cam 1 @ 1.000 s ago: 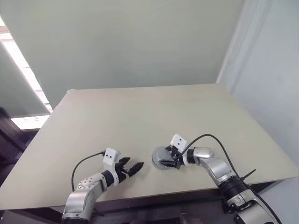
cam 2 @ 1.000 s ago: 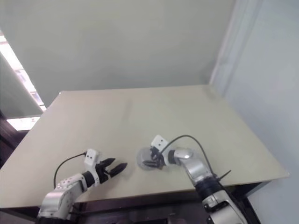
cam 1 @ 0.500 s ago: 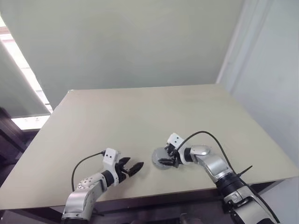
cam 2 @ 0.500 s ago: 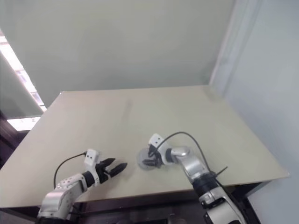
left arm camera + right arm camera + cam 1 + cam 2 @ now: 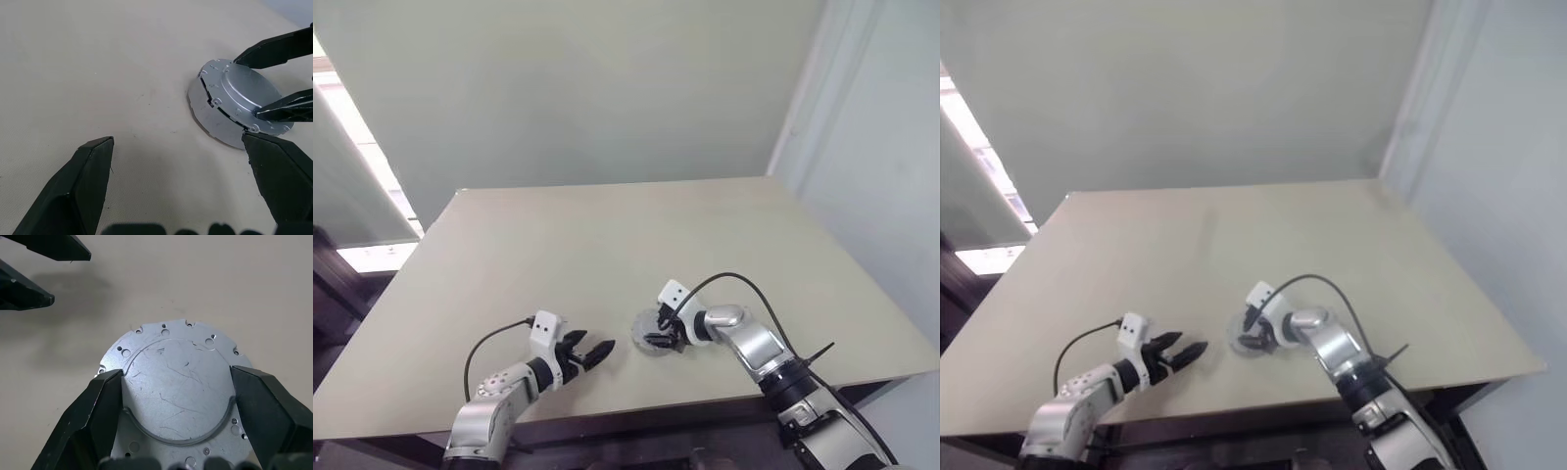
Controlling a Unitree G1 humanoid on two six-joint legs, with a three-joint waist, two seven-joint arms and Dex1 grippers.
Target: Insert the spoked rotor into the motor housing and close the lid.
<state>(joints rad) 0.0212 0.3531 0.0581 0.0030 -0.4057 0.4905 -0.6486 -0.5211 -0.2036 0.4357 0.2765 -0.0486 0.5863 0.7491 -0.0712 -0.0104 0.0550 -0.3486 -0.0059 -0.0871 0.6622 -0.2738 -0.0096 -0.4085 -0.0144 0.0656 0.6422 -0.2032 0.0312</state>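
Observation:
A shiny silver round piece, the motor housing with its lid on, lies flat on the table (image 5: pixel 607 235) near the front edge, its rim dotted with small holes around a raised centre. My right gripper (image 5: pixel 175 373) reaches down onto it from the right, and its fingers (image 5: pixel 274 46) press on opposite sides of the raised top. A short way to the left, my left gripper (image 5: pixel 595 343) stands open just above the table, pointing at the motor housing with nothing between its fingers. The spoked rotor is out of view.
The table's front edge runs close under both arms, and its right edge lies near a pale wall (image 5: pixel 871 196). A black cable (image 5: pixel 734 279) loops over the right wrist. Bare tabletop stretches behind the motor housing and to the left.
My right wrist has tipped further down and its arm has swung slightly left, with the fingers staying on the lid of the motor housing. The motor housing and the left arm have not moved.

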